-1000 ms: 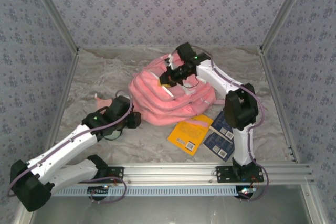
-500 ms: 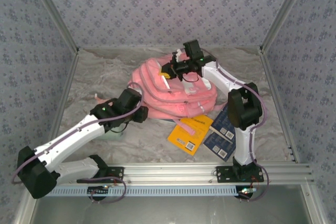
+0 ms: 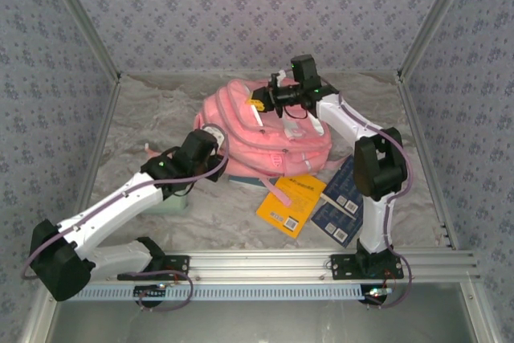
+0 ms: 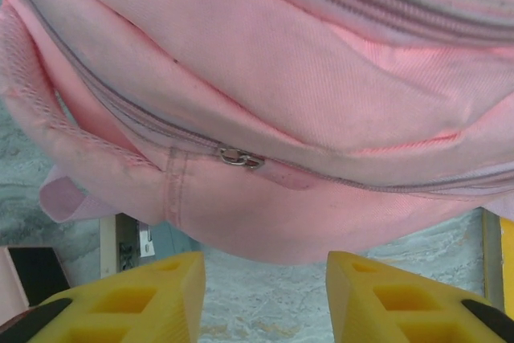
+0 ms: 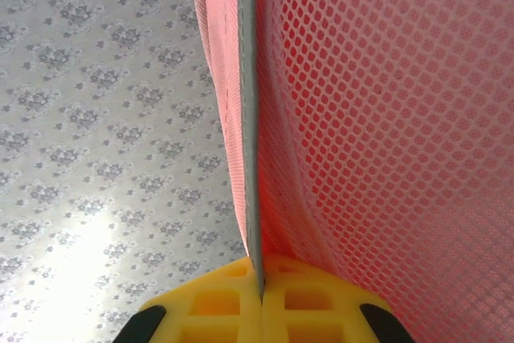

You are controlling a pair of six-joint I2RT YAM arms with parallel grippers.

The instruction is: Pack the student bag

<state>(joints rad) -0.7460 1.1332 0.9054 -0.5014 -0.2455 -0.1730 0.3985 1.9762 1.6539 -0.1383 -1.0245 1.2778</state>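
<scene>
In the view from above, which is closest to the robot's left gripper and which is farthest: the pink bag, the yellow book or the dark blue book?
1. Pink bag: right in front of the open left gripper.
2. Yellow book: off to the gripper's right, by the bag's near edge.
3. Dark blue book: farther right again, beside the yellow book.

Even, soft lighting; faint shadows; wrist close-ups slightly blurred.

The bag (image 3: 241,130), soft and pink, is seen slumped on the far middle of the table (image 3: 144,118), its pockets layered toward the near side. A metal zip pull (image 4: 238,158) is shown on a lower seam. A grey-trimmed, mesh-lined edge (image 5: 250,118) is clamped in the right pincer (image 5: 261,279).
</scene>
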